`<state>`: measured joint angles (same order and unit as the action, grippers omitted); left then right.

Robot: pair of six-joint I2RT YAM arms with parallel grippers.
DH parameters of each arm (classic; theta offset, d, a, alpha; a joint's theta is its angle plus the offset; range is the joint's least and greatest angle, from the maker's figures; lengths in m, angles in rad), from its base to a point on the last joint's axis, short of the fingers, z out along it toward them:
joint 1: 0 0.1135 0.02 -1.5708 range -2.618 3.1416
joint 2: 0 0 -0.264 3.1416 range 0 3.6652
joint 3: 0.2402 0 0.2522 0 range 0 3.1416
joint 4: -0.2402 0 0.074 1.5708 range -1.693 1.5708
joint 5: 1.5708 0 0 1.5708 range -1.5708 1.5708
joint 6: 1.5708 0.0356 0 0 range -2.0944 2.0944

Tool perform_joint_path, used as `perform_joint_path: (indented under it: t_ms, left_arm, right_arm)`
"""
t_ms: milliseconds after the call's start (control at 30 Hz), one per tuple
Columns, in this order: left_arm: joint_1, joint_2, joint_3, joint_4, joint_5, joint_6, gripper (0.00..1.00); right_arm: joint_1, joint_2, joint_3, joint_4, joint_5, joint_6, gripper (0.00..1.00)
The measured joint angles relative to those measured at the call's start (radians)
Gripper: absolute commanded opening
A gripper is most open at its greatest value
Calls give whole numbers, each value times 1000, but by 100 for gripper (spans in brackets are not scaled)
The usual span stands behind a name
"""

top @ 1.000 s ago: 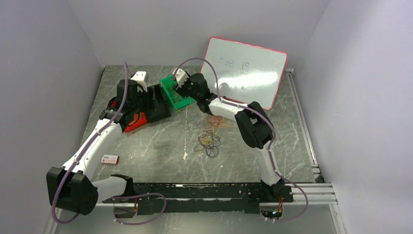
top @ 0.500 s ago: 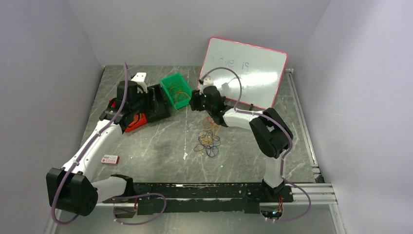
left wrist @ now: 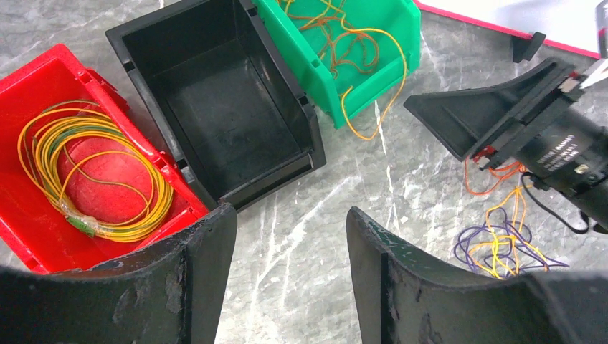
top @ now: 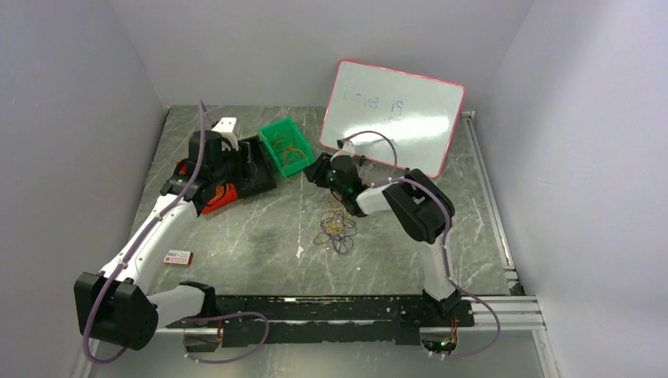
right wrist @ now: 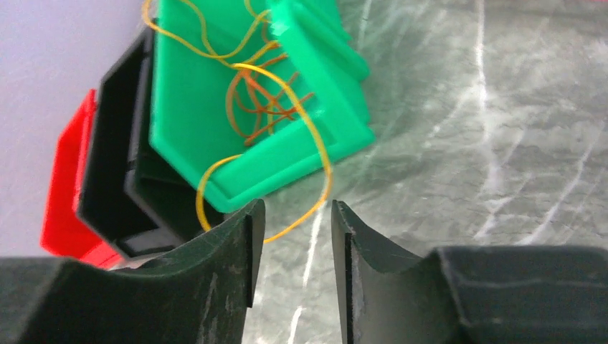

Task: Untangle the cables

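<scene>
Grey marbled counter (top: pixel 252 236), three bins in a row at far left-centre: red bin (left wrist: pixel 50 72), black bin (left wrist: pixel 215 107), green bin (left wrist: pixel 326 86), each pressed against the next.

As for the cables (top: pixel 337 224), they sit in three spots. The main tangle of orange, yellow & dark purple-blue loops lies loose on the counter approx. mid-way across, just on the near side of the right arm's wrist. The green bin holds a bunch of orange & yellow ones. One yellow strand (right wrist: pixel 326 165) spills over its front rim and curls down onto the counter. The red bin holds a neat yellow-green coil (left wrist: pixel 154 193).

Over by the bins, the left tool (left wrist: pixel 288 215) hovers above the black bin, jaws wide, nothing between them. Across from it, the right tool (right wrist: pixel 294 211) sits low beside the green bin's front corner, pointing at it, jaws narrow but w/ a clear gap. The yellow strand's loop drops toward that gap. From the wrist view it prob. passes behind the fingertips rather than between them, and no pinch shows.

At the back, a whiteboard (top: pixel 394 110) w/ pink frame leans on the rear wall, right of the bins. One small red-and-white label (top: pixel 178 257) lies flat on the counter near the left arm, well apart from bins & cables.
</scene>
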<state>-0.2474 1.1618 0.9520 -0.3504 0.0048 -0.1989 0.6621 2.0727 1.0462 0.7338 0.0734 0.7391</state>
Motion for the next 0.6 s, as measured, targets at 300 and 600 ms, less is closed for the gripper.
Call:
perform_joint_path:
  t_ms: [300,600]
  left_arm:
    - [0,0,-1,0,0,0,63]
    - [0,0,-5,0,0,0,63]
  right_arm:
    - [-33,111,-24,149,-24,24,42]
    - [-33,141,-12,186,-40,-1,37]
